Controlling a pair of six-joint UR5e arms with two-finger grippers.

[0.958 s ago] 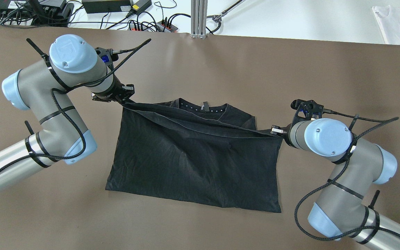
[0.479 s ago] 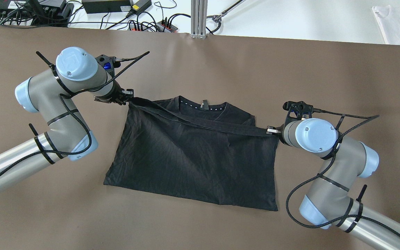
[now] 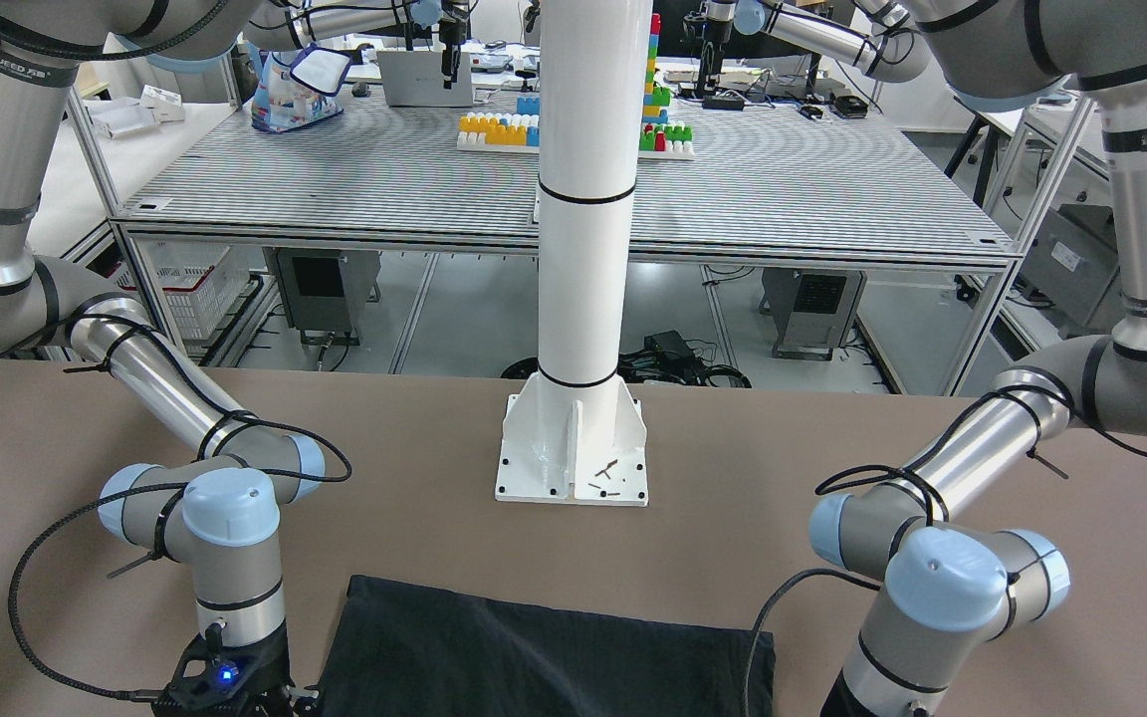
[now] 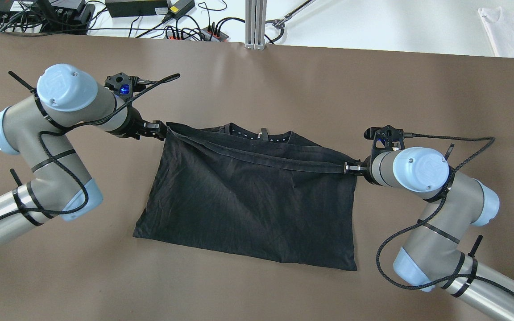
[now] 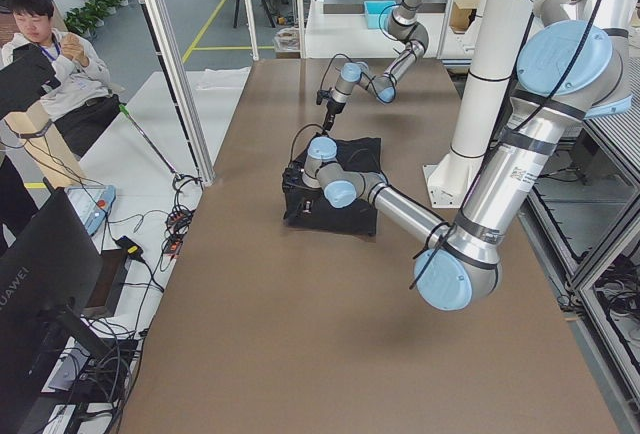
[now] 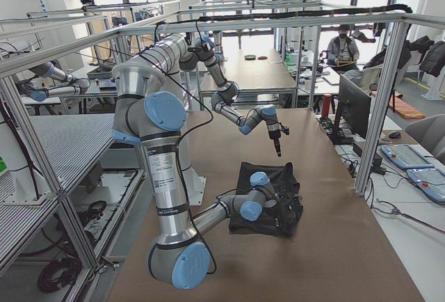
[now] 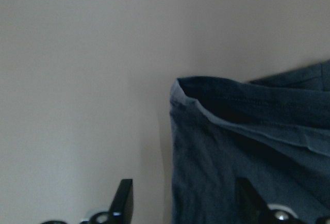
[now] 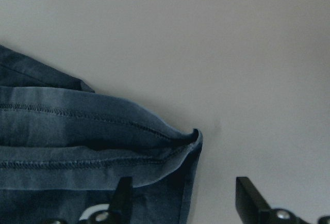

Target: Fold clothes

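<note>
A black T-shirt (image 4: 248,196) lies on the brown table (image 4: 257,80), its lower half folded up so the hem runs as a straight band just below the collar (image 4: 261,133). My left gripper (image 4: 161,129) is at the hem's left corner. In the left wrist view its fingers (image 7: 124,201) stand apart, with the cloth corner (image 7: 180,87) ahead between them. My right gripper (image 4: 348,167) is at the hem's right corner. Its fingers (image 8: 247,195) also stand apart around the corner (image 8: 196,133). The shirt also shows in the front view (image 3: 534,657).
A white garment (image 4: 513,31) lies on the white bench at the far right. Cables and power bricks (image 4: 141,9) and an aluminium post (image 4: 255,22) line the far edge. The white column base (image 3: 573,458) stands on the robot's side of the shirt.
The hem moved a little farther from the robot, toward the collar. The left arm's elbow swung out to the left and its gripper dropped lower. The right gripper barely shifted.
</note>
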